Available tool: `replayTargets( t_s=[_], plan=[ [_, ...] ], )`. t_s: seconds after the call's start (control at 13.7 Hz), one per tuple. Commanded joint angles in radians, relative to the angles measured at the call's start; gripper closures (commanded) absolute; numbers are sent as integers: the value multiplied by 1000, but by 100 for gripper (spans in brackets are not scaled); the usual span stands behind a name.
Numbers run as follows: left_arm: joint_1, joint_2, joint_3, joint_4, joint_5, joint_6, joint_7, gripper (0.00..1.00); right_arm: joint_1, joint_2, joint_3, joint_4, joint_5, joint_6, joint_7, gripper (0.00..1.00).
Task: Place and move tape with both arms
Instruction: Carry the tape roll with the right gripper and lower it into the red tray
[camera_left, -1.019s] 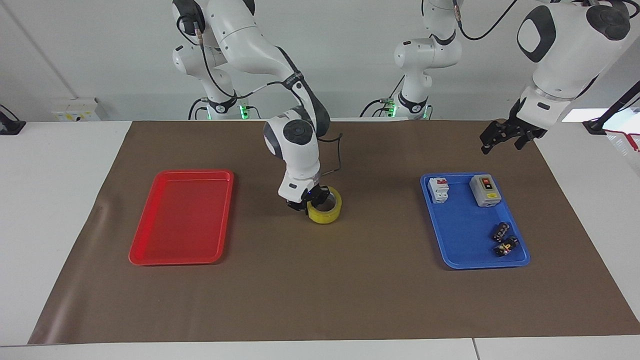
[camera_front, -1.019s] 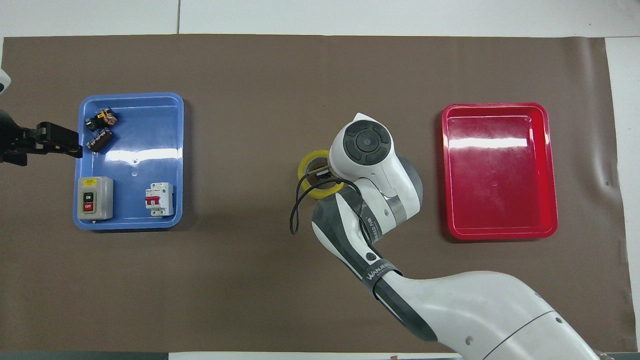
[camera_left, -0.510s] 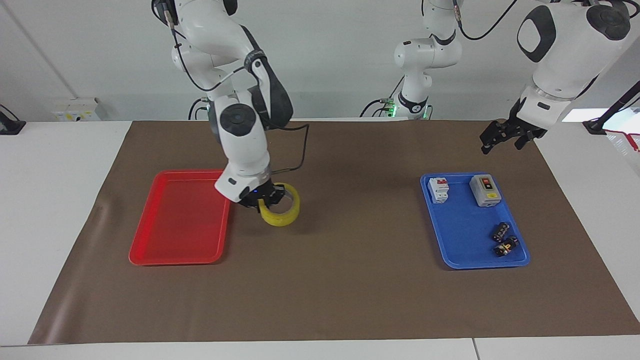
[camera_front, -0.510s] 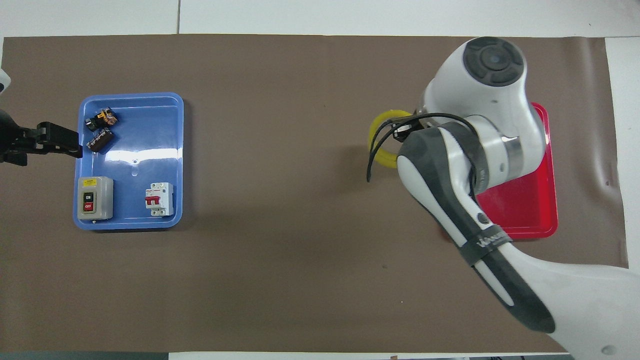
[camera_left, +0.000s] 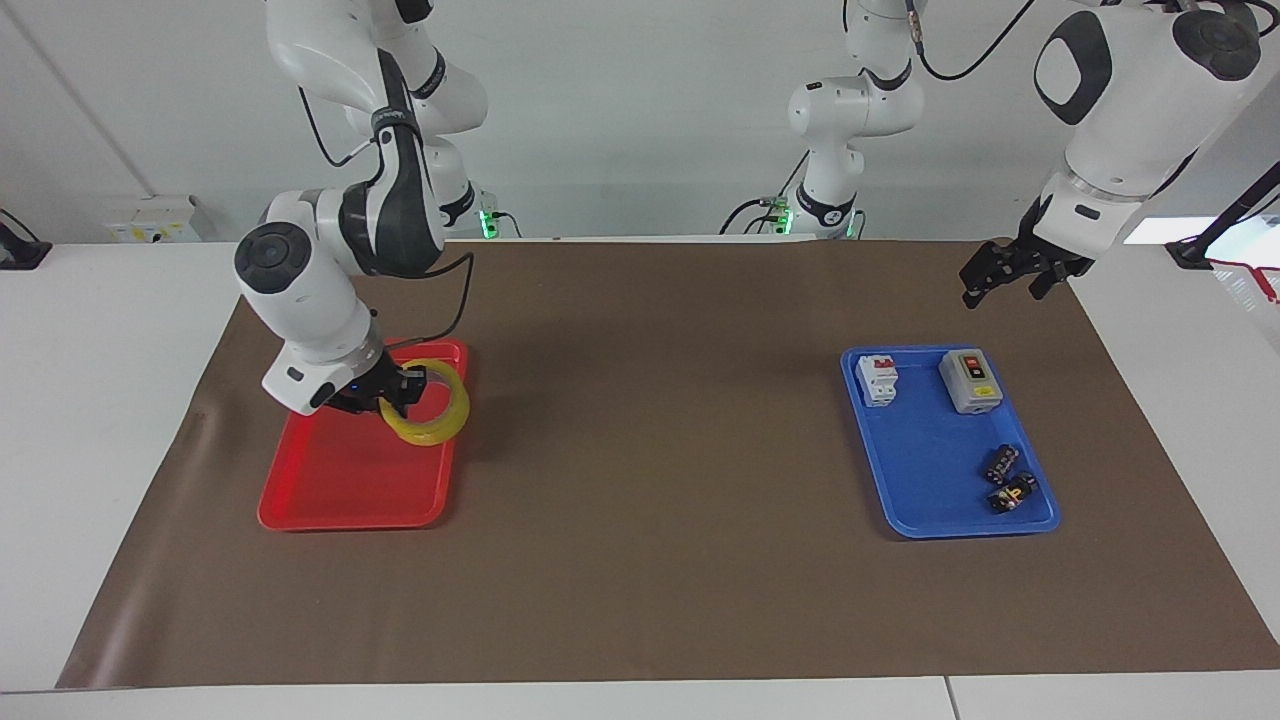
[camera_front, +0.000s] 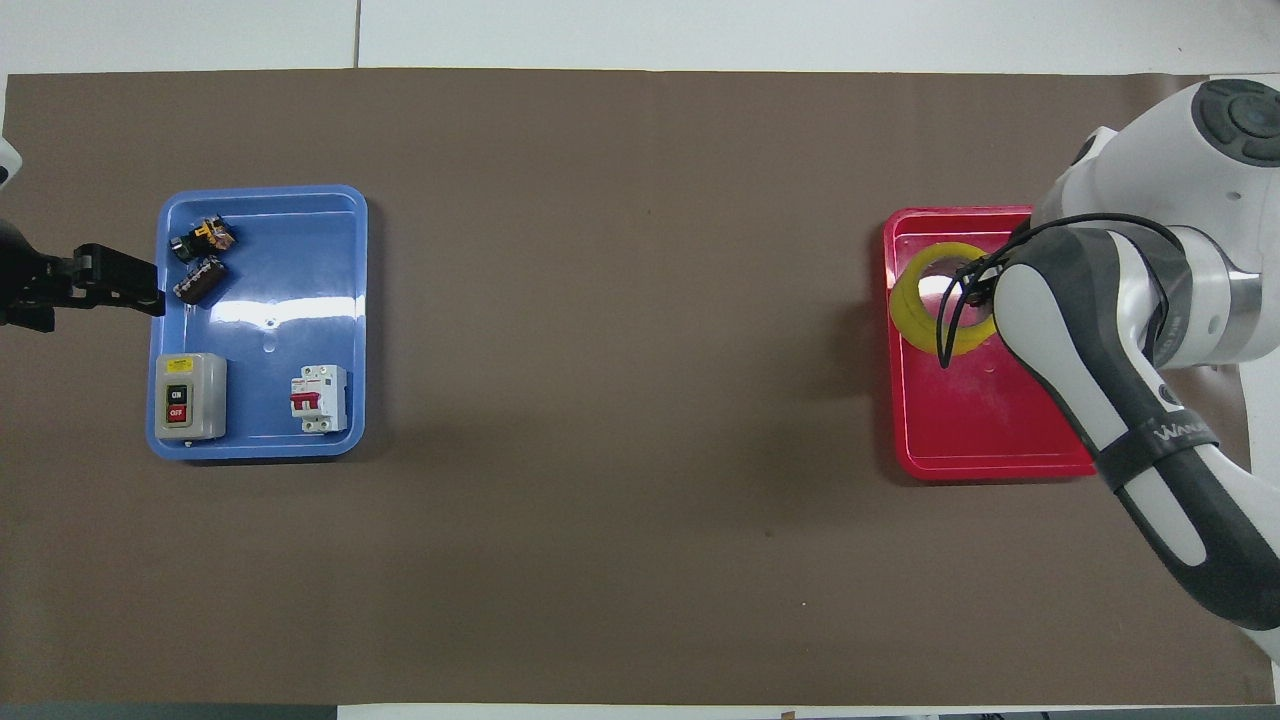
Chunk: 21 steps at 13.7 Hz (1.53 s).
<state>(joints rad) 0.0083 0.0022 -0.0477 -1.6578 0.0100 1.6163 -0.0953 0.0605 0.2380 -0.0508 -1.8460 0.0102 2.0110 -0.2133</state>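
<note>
**Tape over red tray: release risks**

The right gripper (camera_left: 398, 392) is holding the tape (camera_left: 430, 404) by its wall, one finger inside the ring and one outside, closed on it. The roll is hanging tilted in the air over the red tray (camera_left: 340, 500), about midway along the tray's length and close to the long edge that faces the middle of the table. It is not resting on the tray floor.

Risks, as judged from here:
- The roll is tilting, so if let go at this height it is likely landing on its edge and rolling, possibly over the low rim onto the brown mat (camera_left: 640, 580).
- It is sitting close to that rim; a small sideways drift is putting part of the ring outside the tray.
- The black cable (camera_front: 948, 330) is looping near the ring and could be snagging it on withdrawal.

The left gripper (camera_left: 1010, 270) is waiting in the air by the blue tray (camera_left: 925, 515), its fingers looking parted and empty.
</note>
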Motion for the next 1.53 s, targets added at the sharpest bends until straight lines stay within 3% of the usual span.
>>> replayTargets(
  t_s=[0.0, 0.36, 1.38, 1.46],
  plan=[
    [9, -22, 0, -22, -27, 4, 9, 0, -69, -78, 16, -169, -24, 147, -128, 100],
    [9, -22, 0, -22, -27, 4, 9, 0, -119, -115, 16, -331, -24, 345, -209, 100],
    [9, -22, 0, -22, -27, 4, 9, 0, -137, -66, 17, -361, -24, 460, -202, 100],
    [9, -22, 0, -22, -27, 4, 9, 0, -137, -66, 17, -361, -22, 459, -199, 58]
  ],
)
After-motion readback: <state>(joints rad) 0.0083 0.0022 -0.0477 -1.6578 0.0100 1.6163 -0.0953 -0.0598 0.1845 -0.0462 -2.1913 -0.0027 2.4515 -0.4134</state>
